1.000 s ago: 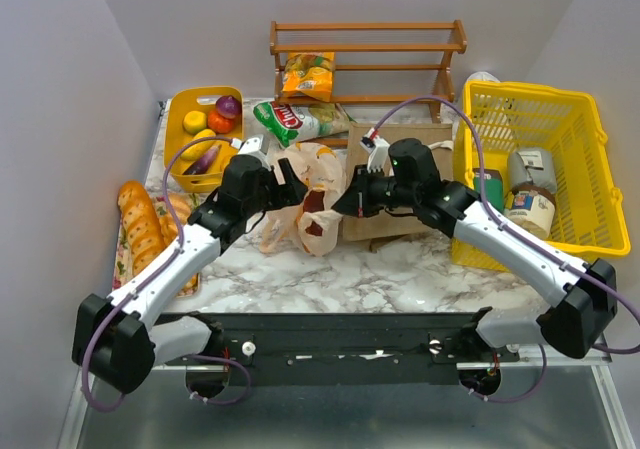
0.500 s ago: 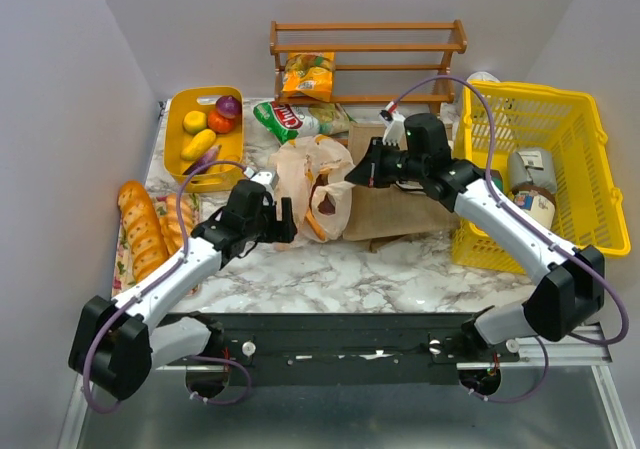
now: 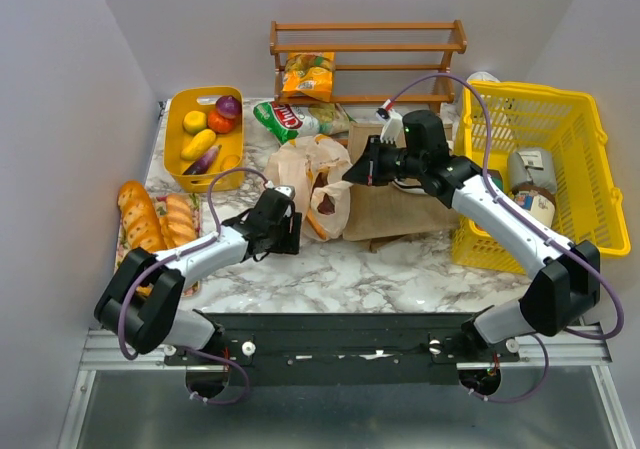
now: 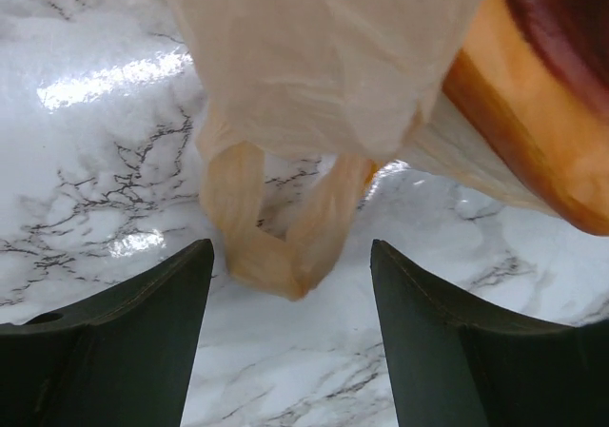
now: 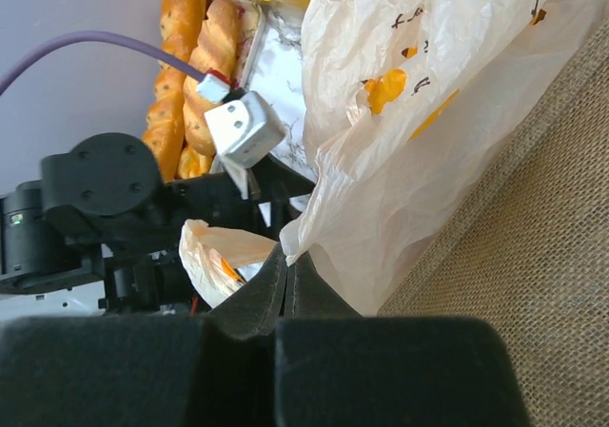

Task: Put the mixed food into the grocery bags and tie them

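White marble desk [image 3: 400, 269] holds the thin peach plastic bag [image 3: 297, 164], next to the stiff tan jute tote [image 3: 400, 214]. Right jaws are pinched shut on the bag's top edge. Its loop handle [image 4: 276, 246] lies flat on the desk. It points straight at the wide-open left jaws, between their tips, not touching them.

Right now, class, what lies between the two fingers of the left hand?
The loop handle of the thin peach-orange plastic bag, lying on the white marble table; the left wrist view shows it.
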